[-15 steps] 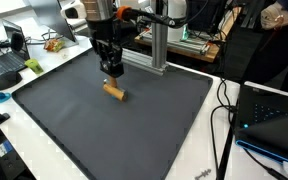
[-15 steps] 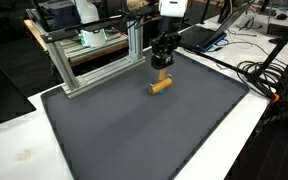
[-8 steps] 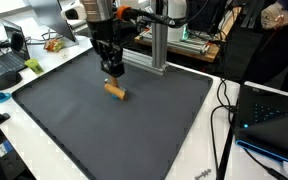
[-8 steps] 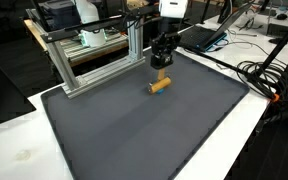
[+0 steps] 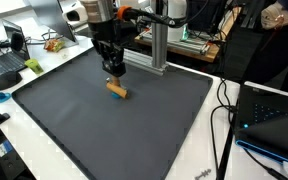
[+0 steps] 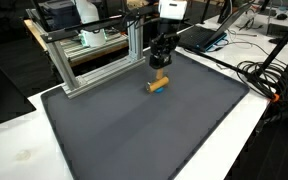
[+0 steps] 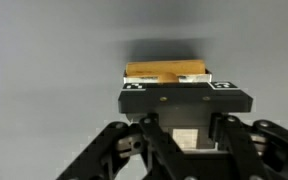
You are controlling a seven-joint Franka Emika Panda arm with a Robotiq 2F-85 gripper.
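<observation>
A short tan wooden roller with a handle hangs at the tips of my gripper [image 5: 112, 76] [image 6: 160, 72], just above the dark grey mat [image 5: 104, 130] [image 6: 144, 130]. The gripper is shut on the thing's upper part, and the roller slants slightly. In the wrist view the roller [image 7: 167, 73] shows as an orange-tan strip just beyond the black fingertip bar of my gripper [image 7: 186, 95], with a soft shadow on the mat [image 7: 44, 60] behind it. The contact between pads and roller is hidden by the fingers.
An aluminium frame [image 5: 156, 48] [image 6: 89, 55] stands at the mat's back edge, close behind the arm. Laptops [image 5: 4, 62] [image 6: 206, 35] and clutter sit on the white table around the mat. Black cables [image 5: 224, 110] [image 6: 269, 75] run along one side.
The gripper and the roller have shifted only very slightly; the jaws stay shut on the roller.
</observation>
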